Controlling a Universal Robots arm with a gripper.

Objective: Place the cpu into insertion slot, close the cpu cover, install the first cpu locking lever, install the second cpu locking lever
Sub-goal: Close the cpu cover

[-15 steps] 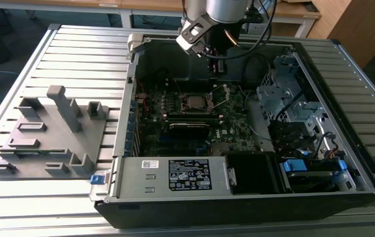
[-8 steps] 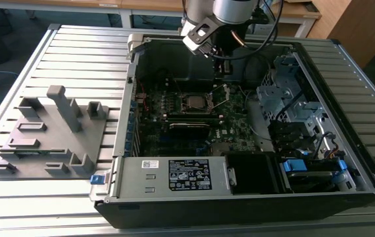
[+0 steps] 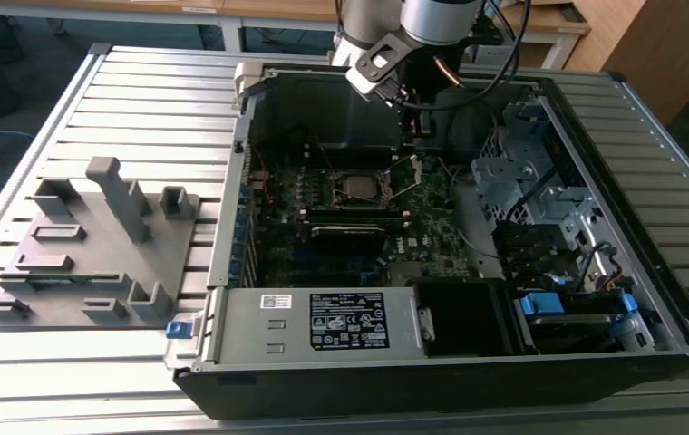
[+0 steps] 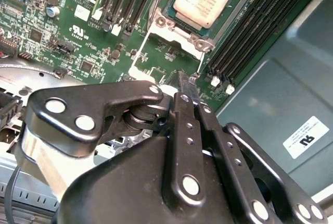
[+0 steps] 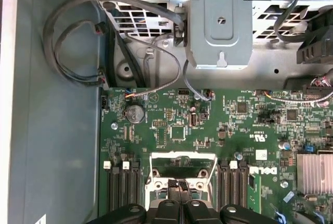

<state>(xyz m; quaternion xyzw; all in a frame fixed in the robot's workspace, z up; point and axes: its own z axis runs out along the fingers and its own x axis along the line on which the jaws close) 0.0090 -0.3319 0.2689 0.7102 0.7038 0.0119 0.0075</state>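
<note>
Side arm of the open cpu cover, the one nearest the tool [image 4: 185, 79]: a thin bright bar whose long axis runs along one side of the cpu cover [image 4: 182, 32] and points back at the tool. Its free end lies just beside the fingertips, on the side toward the black memory slots [image 4: 250, 31]. Cannot tell whether they touch. Tool fingers are pressed together with no gap, and nothing is seen pinched between them. Judgement: this arm is not in hand, since the fingers are shut with nothing between them.

Second side arm: the same kind of bar on the opposite side of the cover, angling away from the frame. It is well apart from the tool.

Cover stands open, raised off the cpu [image 4: 202, 0]. Cpu is seated in the insertion slot [image 3: 357, 188], dull silver top level. Judged: placing is done, cover not yet closed, levers not yet latched.

Exterior view: the slot sits mid-board inside the computer case [image 3: 441, 385]. The tool stands over the slot's far corner on the exterior view's right, so the socket lies toward the exterior view's left from it. The case rests on the slatted tabletop [image 3: 151, 100], and a grey fixture [image 3: 91, 240] sits near the tabletop's edge at the exterior view's left.
</note>
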